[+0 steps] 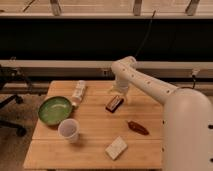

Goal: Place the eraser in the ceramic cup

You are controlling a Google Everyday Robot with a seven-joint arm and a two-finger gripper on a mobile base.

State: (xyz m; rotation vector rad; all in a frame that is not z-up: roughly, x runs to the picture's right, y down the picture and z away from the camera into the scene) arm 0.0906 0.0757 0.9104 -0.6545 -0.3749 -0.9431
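The eraser [114,103], a small dark block with a reddish edge, lies on the wooden table [95,150] right of centre. My gripper [120,94] hangs just above and behind the eraser's far end, at the end of the white arm [145,82] that reaches in from the right. The ceramic cup [68,130], small, white-pinkish and upright, stands toward the front left, well apart from the eraser and the gripper.
A green bowl [54,110] sits at the left, just behind the cup. A pale bottle [78,92] lies at the back left. A red pepper-shaped object [137,128] lies at the right and a pale tan sponge block [116,148] near the front edge.
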